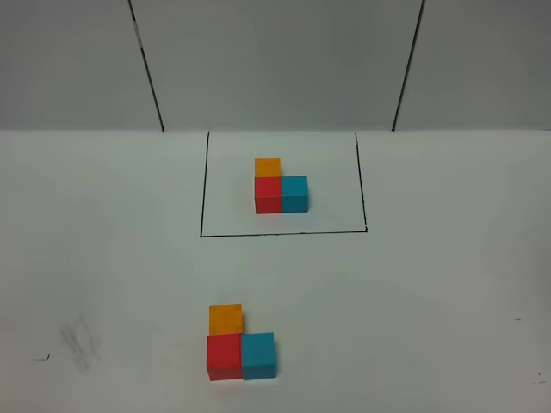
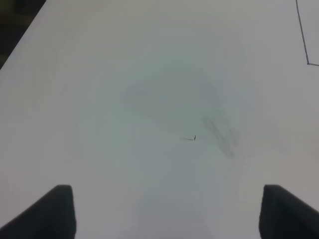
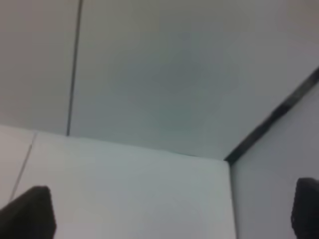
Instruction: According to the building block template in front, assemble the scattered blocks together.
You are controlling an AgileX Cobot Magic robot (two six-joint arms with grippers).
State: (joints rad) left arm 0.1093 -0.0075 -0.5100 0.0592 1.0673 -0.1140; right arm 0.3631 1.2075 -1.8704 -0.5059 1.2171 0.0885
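Centrally on the white table (image 1: 448, 284), toward twelve o'clock, the building block template (image 1: 281, 189) is seen inside a thin black drawn rectangle (image 1: 205, 185): a red cube with a cyan-blue cube touching it at three o'clock and an orange cube touching it at twelve o'clock. Well apart from it, toward six o'clock, the scattered blocks are found joined in the same L shape. The red block (image 1: 224, 356) sits at the corner, the cyan-blue block (image 1: 258, 354) is pressed against it at three o'clock, and the orange block (image 1: 225, 317) touches it at twelve o'clock. A grey smudge (image 1: 79, 340) is marked on the table at nine o'clock of this group.

Neither arm is seen in the high view. In the left wrist view, the left gripper (image 2: 167, 211) is shown with its dark fingertips (image 2: 55, 211) spread wide over bare table, nothing between them. In the right wrist view, the right gripper (image 3: 169, 214) is likewise spread wide and holds nothing, pointed at the back wall (image 3: 164, 74).
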